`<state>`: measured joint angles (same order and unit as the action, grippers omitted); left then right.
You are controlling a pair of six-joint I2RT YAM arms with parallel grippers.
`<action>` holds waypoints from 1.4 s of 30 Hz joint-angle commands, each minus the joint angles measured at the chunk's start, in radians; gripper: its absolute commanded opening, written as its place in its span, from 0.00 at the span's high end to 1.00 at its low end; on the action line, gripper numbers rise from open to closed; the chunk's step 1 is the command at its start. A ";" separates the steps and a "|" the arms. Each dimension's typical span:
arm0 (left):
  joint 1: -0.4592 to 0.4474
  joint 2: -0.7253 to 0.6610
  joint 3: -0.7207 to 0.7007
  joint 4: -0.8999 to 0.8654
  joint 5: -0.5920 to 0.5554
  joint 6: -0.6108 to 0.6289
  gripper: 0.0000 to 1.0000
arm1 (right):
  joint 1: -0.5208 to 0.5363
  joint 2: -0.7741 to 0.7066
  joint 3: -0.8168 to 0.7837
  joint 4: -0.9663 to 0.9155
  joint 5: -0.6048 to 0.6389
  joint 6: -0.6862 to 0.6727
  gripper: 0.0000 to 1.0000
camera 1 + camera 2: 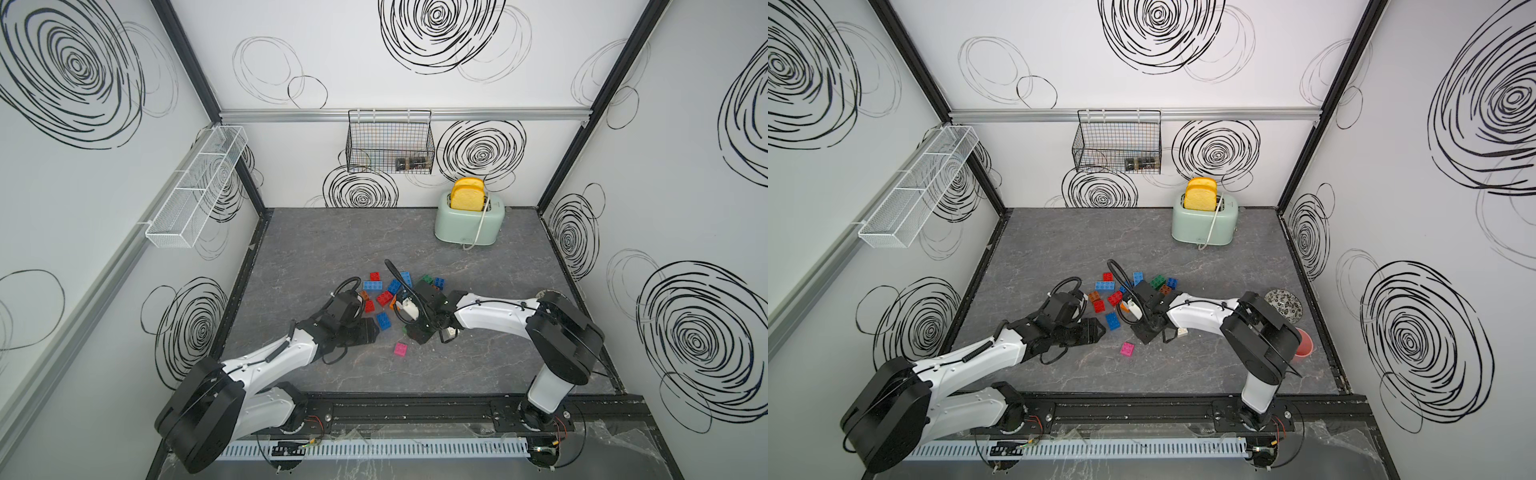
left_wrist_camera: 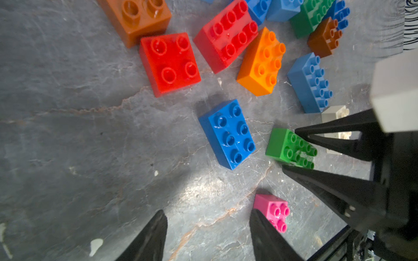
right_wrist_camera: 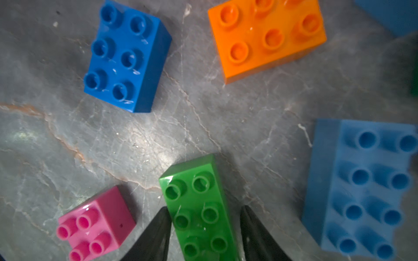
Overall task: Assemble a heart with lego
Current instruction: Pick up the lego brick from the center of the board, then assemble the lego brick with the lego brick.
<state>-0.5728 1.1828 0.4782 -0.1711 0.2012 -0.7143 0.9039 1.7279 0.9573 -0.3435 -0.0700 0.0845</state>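
**Right claw closes in on a green brick; no heart yet**

The loose bricks lie scattered at the middle of the grey table (image 1: 332,249), none visibly joined. The green brick (image 3: 196,210) sits at the 5 o'clock edge of that scatter, studs up, with the pink brick (image 3: 97,226) near it at 7 o'clock and the dark blue brick (image 3: 126,56) at 10 o'clock.

The right gripper (image 3: 204,208) straddles the green brick across its long sides, jaws narrow. One finger lies against the plastic, while a dark sliver shows at the other, so I cannot tell whether the grip has bitten. The left gripper (image 2: 207,211) hangs at 9 o'clock of the scatter, jaws moderately apart with only bare table between them.

Such a brick is probably light, rigid and hard, and its glossy walls look slippery. The flat long sides below the studs, about mid-length, seem the best hold, and that is roughly where the fingers stand. An off-centre pinch could let it swivel.

In both top views the right wrist nearly hides the green brick, and the right wrist view best shows the studs and the finger contact. The left wrist view shows that claw side-on, with a white brick (image 2: 334,113) beyond it. In a top view, a pink cup (image 1: 1305,343) appears at 3 o'clock behind the right arm.
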 commanded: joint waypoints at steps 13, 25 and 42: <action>0.017 -0.005 -0.029 0.039 0.013 0.013 0.37 | 0.041 0.034 0.064 -0.068 0.035 0.006 0.56; 0.025 -0.002 -0.036 0.047 0.015 0.013 0.37 | 0.041 0.061 0.113 -0.109 0.029 -0.027 0.60; 0.072 -0.025 -0.053 0.045 0.033 0.015 0.37 | 0.077 -0.006 0.135 -0.168 0.037 -0.106 0.73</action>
<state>-0.5175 1.1793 0.4423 -0.1543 0.2249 -0.7017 0.9569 1.7706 1.0653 -0.4488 -0.0391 0.0322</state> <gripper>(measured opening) 0.633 0.341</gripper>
